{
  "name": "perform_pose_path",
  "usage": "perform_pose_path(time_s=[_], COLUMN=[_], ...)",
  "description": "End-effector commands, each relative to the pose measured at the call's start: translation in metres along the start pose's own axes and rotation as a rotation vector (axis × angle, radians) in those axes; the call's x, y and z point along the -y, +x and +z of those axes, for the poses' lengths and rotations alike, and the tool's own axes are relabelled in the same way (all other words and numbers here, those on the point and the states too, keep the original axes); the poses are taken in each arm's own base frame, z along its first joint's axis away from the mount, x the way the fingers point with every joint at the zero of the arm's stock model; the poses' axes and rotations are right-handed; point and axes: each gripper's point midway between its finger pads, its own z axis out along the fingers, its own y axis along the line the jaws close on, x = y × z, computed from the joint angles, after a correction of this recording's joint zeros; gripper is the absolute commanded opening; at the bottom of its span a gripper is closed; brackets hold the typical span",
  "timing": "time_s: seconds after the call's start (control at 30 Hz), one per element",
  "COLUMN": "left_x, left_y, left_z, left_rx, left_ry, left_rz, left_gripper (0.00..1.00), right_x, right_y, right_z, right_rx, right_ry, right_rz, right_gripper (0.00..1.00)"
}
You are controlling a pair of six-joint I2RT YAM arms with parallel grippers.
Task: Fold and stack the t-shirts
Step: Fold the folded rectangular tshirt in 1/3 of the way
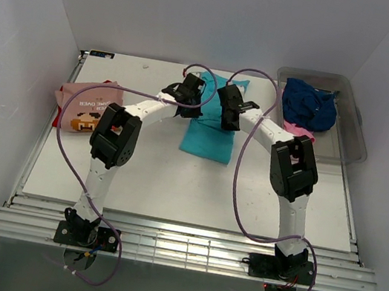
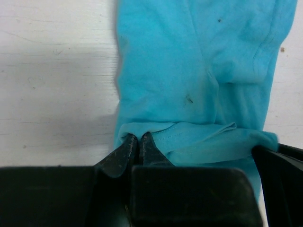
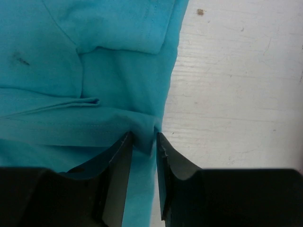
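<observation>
Top external view: turquoise t-shirt [image 1: 209, 139] is lying at the far edge of the table [image 1: 172, 187], mid-width. Left wrist view: left gripper [image 2: 138, 138] is pinching its folded hem, fingers pressed together. Right wrist view: right gripper [image 3: 143, 137] is pinching the shirt's side edge.

White arms [image 1: 94, 186], black joints [image 1: 114, 137], purple cables [image 1: 61, 138]

White table [image 1: 172, 187]: turquoise t-shirt [image 1: 207, 139] at centre, toward far edge; salmon-pink t-shirt [image 1: 85, 104] at left edge; tub [image 1: 356, 136] at far right corner.
</observation>
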Motion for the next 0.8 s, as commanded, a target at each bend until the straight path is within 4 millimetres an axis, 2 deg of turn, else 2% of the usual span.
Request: perform_pose_path(time_s=[0.0,0.03,0.1,0.17,0.23,0.3,0.33,0.37,0.4,0.47,0.5,0.53,0.63,0.77], left_x=[-0.005,-0.007,-0.01,-0.014,-0.006,0.004,0.02,0.027,0.029,0.046,0.046,0.054,0.072,0.076], left_y=[-0.032,-0.039,-0.055,-0.073,-0.087,-0.083,-0.079,-0.072,-0.057,-0.035,-0.016,-0.002,0.039,0.081], left_z=[-0.007,-0.01,-0.024,-0.039,-0.061,-0.072,-0.081,-0.083,-0.08,-0.082,-0.077,-0.076,-0.072,-0.062], left_rx=[0.09,0.111,0.162,0.221,0.262,0.26,0.257,0.246,0.219,0.183,0.154,0.132,0.056,-0.022], left_ry=[-0.043,-0.062,-0.094,-0.13,-0.107,-0.077,-0.03,-0.007,0.0,0.036,0.037,0.055,0.134,0.145], left_rz=[0.006,0.006,0.003,-0.003,-0.017,-0.019,-0.021,-0.018,-0.011,-0.022,-0.023,-0.02,-0.029,-0.048], left_gripper=[0.12,0.32,0.45,0.52,0.53,0.54,0.54,0.52,0.5,0.36,0.1,0.0,0.0,0.0], right_x=[0.007,0.011,0.019,0.024,0.023,0.018,0.009,0.003,-0.001,-0.013,-0.017,-0.03,-0.049,-0.061], right_y=[-0.027,-0.032,-0.045,-0.059,-0.069,-0.075,-0.068,-0.065,-0.06,-0.047,-0.041,-0.035,-0.019,0.0], right_z=[0.002,0.001,-0.008,-0.02,-0.037,-0.051,-0.051,-0.053,-0.055,-0.055,-0.054,-0.056,-0.057,-0.048], right_rx=[0.058,0.069,0.104,0.148,0.184,0.205,0.182,0.171,0.153,0.1,0.077,0.052,0.009,-0.049], right_ry=[0.015,0.028,0.049,0.061,0.027,-0.025,-0.084,-0.118,-0.142,-0.21,-0.231,-0.301,-0.406,-0.462], right_rz=[0.001,0.004,0.015,0.008,0.009,0.009,0.002,-0.004,0.003,0.005,0.016,0.01,0.011,0.016], right_gripper=[0.36,0.41,0.44,0.45,0.48,0.48,0.47,0.45,0.4,0.2,0.08,0.08,0.08,0.08])
